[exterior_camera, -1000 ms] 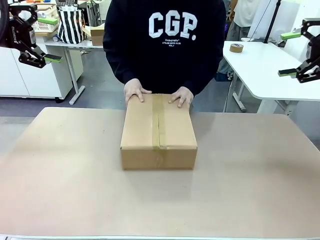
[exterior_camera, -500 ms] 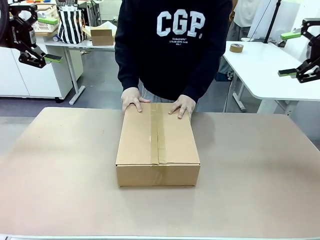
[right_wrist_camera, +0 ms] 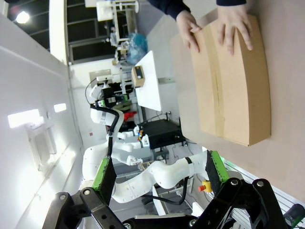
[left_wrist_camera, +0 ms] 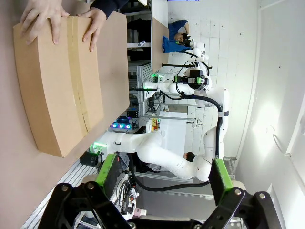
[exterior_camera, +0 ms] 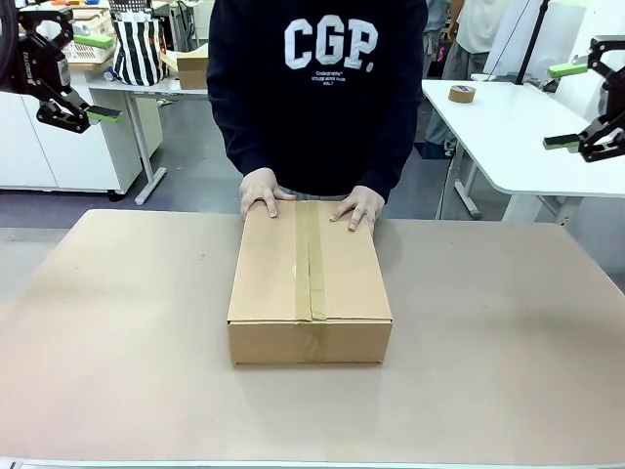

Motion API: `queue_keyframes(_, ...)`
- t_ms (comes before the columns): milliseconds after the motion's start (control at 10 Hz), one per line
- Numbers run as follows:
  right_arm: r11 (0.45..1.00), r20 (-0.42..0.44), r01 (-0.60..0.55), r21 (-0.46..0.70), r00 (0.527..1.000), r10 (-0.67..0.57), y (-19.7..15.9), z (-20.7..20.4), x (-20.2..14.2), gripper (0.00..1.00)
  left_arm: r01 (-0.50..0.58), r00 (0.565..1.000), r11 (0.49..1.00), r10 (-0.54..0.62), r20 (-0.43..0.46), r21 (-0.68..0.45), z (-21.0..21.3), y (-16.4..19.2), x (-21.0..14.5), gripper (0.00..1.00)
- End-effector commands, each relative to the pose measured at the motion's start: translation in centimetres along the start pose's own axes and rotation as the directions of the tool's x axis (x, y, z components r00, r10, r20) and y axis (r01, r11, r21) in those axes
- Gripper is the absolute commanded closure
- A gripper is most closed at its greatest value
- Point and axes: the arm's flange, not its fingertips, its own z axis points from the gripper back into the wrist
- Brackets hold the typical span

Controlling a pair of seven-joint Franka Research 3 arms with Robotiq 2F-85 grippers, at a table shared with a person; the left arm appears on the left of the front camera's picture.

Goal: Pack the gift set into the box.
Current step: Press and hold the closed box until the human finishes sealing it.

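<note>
Box (exterior_camera: 310, 283) slid nearer, person's hands (exterior_camera: 262, 191) on top.

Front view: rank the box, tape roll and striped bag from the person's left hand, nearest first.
1. box, under the person's left hand, touching it.
2. tape roll, on the white table, back right.
3. striped bag, far back left.

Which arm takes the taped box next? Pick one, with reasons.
Left, narrowly. The left gripper and right gripper both hang open, high beside the table. The box sits central, the person's hands on its far edge, slightly nearer the left.
</note>
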Motion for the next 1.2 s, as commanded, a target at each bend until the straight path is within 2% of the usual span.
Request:
queue_keyframes(0, 1.0, -0.002, 0.01, 0.001, 1.0, -0.01, 0.23, -0.03, 0.01, 0.0, -0.001, 1.0, 1.0, 0.001, 0.001, 0.014, -0.02, -0.22, -0.18, 0.0)
queue_keyframes(1100, 1.0, -0.002, 0.01, 0.001, 1.0, -0.01, 0.23, -0.03, 0.01, 0.0, -0.001, 1.0, 1.0, 0.001, 0.001, 0.014, -0.02, -0.22, -0.18, 0.0)
